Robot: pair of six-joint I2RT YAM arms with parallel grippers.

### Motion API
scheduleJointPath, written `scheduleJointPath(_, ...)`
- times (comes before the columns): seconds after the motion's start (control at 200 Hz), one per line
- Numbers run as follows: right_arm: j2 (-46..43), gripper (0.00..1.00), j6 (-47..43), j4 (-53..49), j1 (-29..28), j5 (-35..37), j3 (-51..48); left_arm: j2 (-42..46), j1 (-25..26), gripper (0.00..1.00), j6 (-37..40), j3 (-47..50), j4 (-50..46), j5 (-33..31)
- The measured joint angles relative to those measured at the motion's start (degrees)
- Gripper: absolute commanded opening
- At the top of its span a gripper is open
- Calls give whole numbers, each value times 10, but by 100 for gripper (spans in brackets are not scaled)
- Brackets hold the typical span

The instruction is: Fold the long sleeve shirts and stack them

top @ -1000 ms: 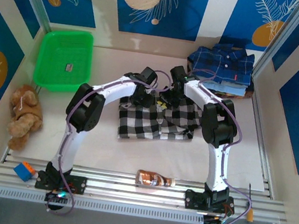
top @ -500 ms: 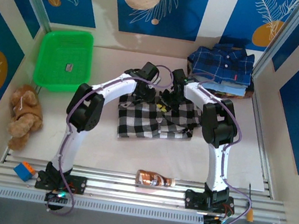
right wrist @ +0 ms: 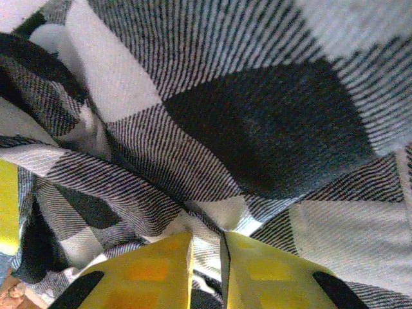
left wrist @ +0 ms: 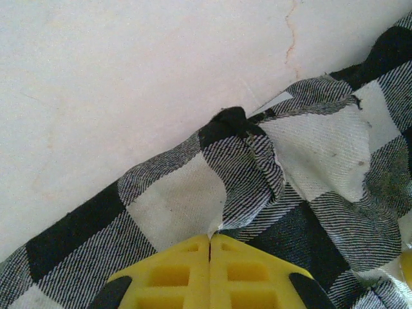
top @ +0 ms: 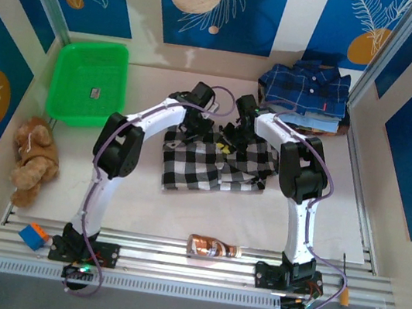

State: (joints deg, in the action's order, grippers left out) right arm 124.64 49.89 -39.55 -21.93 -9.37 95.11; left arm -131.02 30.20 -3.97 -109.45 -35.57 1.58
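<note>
At the far-left corner of the table (top: pixel 144 200) I've got the green basket (top: pixel 88 81) w/ a small dark item (top: pixel 95 93) lying in it. Nearer me along the left edge slumps the brown plush toy (top: pixel 33 158), and at the near-left corner a blue-and-orange block (top: pixel 32 235) sits on the metal rail (top: pixel 173 263).

Moving in, the left gripper (top: pixel 197 126) is down at the far edge of the checked shirt (top: pixel 212 163), approx mid-table. On my left wrist cam its yellow fingers (left wrist: pixel 174 273) are pressed flat together, no gap, and the cloth puckers up into a ridge that runs right to the tips, so I read it as clamped on the shirt's far hem. Bare table lies just beyond that hem.

The shirt itself lies rumpled and partly folded in the centre. A brown bottle (top: pixel 213 247) lies on its side at the near edge, apart from the shirt.

The right gripper (top: pixel 239 132) is just beside the left one, also on the far edge of the shirt. Right wrist cam: fingers (right wrist: pixel 148 270) nearly closed w/ a bunch of checked fabric pinched between them.

At the far-right corner sit the folded shirts (top: pixel 306 92), stacked, navy plaid on top, well apart from both grippers
</note>
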Motion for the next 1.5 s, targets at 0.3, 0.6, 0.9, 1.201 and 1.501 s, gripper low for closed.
scheduleJointPath(0.3,-4,24,23,40,0,-27,3,21,-76,4,-39,17,27,177)
scheduleJointPath(0.6,-3,29,44,82,0,-49,31,41,-123,5,-86,38,71,345)
scheduleJointPath(0.9,3,38,64,135,-3,-81,31,41,-128,5,-133,62,108,426)
scheduleJointPath(1.201,44,41,116,172,-6,-98,31,41,-144,5,-196,87,176,480)
scheduleJointPath(1.501,78,47,210,248,-11,-128,38,41,-147,4,-249,121,234,508)
